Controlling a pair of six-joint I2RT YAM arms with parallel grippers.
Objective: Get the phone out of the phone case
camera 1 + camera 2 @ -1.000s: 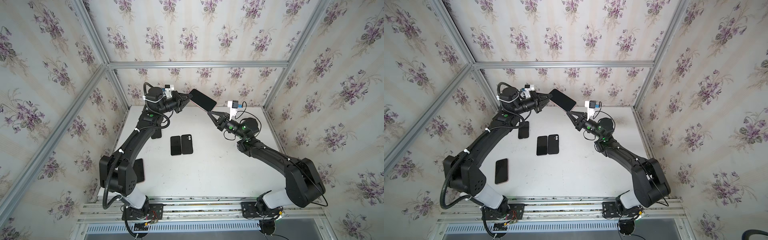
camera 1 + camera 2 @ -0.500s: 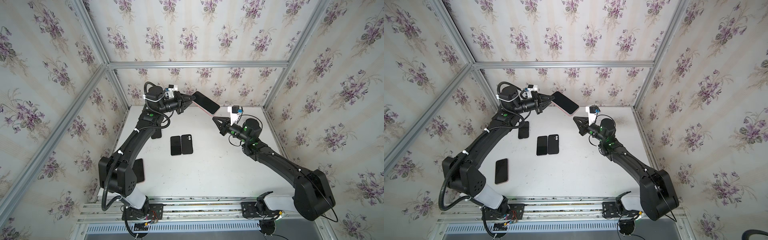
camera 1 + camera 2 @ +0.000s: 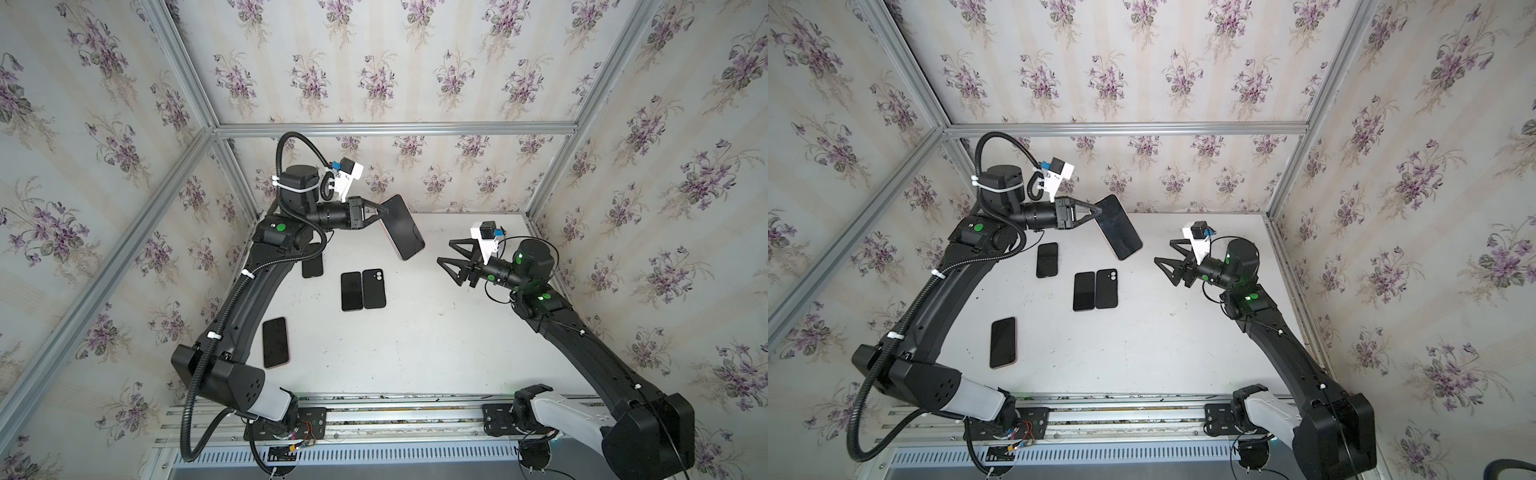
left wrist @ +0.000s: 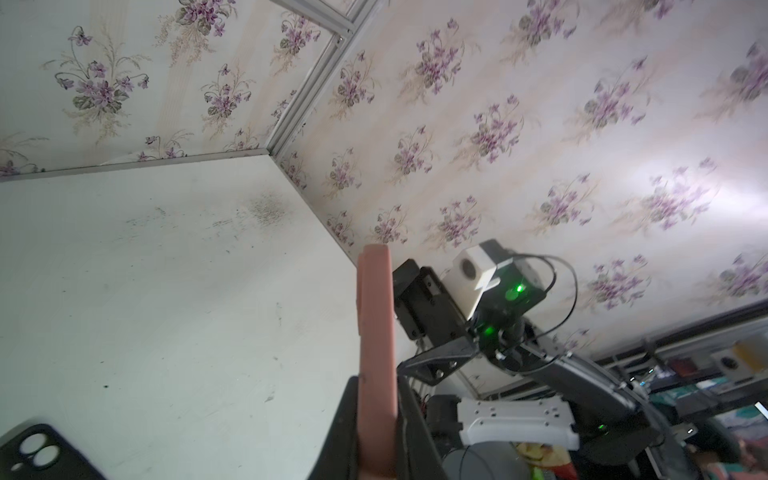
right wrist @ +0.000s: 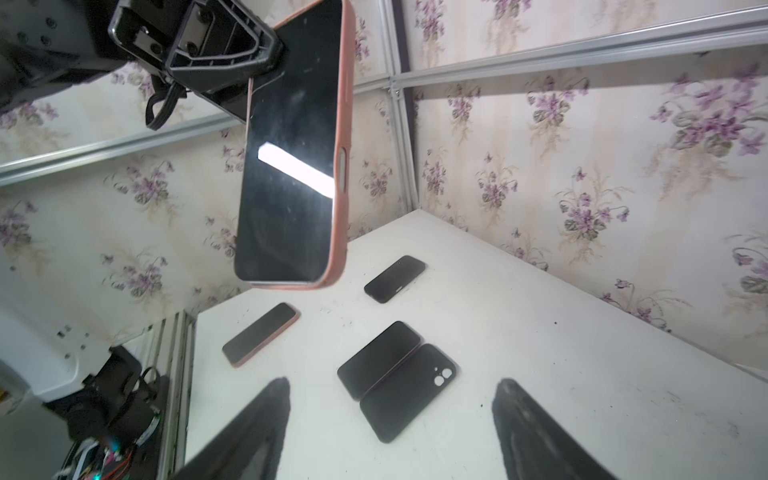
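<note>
A phone (image 3: 402,227) (image 3: 1118,228) with a dark screen sits in a pink phone case (image 5: 341,124) and hangs tilted in the air over the back of the table. My left gripper (image 3: 384,212) (image 3: 1098,211) is shut on its upper end. In the left wrist view the case's pink edge (image 4: 376,332) runs up from between the two closed fingers of the left gripper (image 4: 376,382). My right gripper (image 3: 444,250) (image 3: 1163,250) is open and empty, a little way to the right of the phone's lower end and not touching it. In the right wrist view the right gripper (image 5: 394,381) shows its fingers spread wide, with the phone's screen (image 5: 291,187) in front of them.
On the white table (image 3: 436,340) lie a bare dark phone (image 3: 351,291) and an empty black case (image 3: 374,289) side by side. A phone in a pink case (image 3: 275,343) lies nearer the front left. Another dark phone (image 3: 312,266) lies partly under the left arm. Papered walls close three sides.
My right gripper has drawn back to the right from the phone's lower corner and has opened wide. The left gripper has turned the phone so its free end hangs lower.
</note>
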